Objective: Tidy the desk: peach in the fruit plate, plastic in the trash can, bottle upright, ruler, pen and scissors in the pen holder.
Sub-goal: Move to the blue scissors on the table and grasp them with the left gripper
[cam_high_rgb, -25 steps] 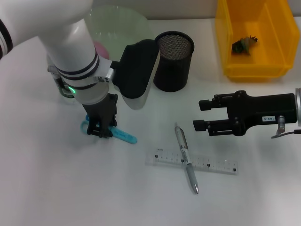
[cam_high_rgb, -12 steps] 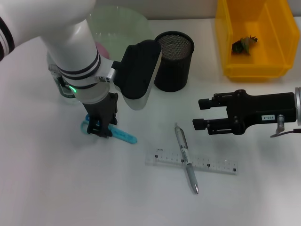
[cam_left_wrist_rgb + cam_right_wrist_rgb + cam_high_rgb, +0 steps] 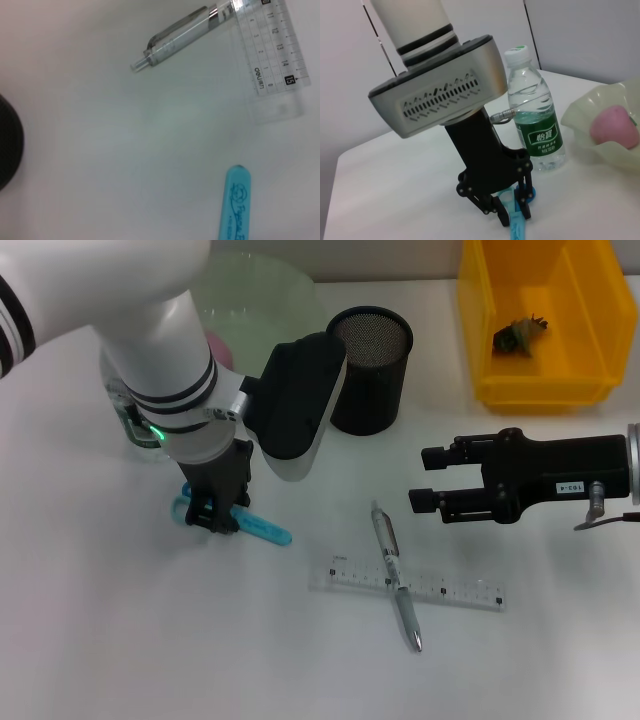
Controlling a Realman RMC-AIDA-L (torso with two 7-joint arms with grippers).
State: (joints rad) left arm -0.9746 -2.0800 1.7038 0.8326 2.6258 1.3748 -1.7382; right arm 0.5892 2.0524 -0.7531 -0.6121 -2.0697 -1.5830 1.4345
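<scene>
The blue scissors (image 3: 262, 529) lie flat on the white desk. My left gripper (image 3: 212, 517) points straight down and is shut on the scissors near their handle; the right wrist view shows its fingers (image 3: 498, 208) on either side of the blue scissors (image 3: 518, 229). The scissors' tip (image 3: 234, 205) also shows in the left wrist view. A silver pen (image 3: 394, 573) lies across a clear ruler (image 3: 440, 586). The black mesh pen holder (image 3: 369, 370) stands behind. The peach (image 3: 615, 125) sits in the green plate (image 3: 262, 290). The bottle (image 3: 535, 117) stands upright. My right gripper (image 3: 426, 480) hovers open and empty.
A yellow bin (image 3: 580, 360) at the back right holds a piece of plastic (image 3: 518, 335). The left arm's housing (image 3: 295, 400) hangs close to the pen holder. The pen (image 3: 177, 35) and the ruler (image 3: 272, 55) also show in the left wrist view.
The left arm's wrist housing has shifted slightly to the right while its gripper stays at the scissors. The right gripper has barely moved.
</scene>
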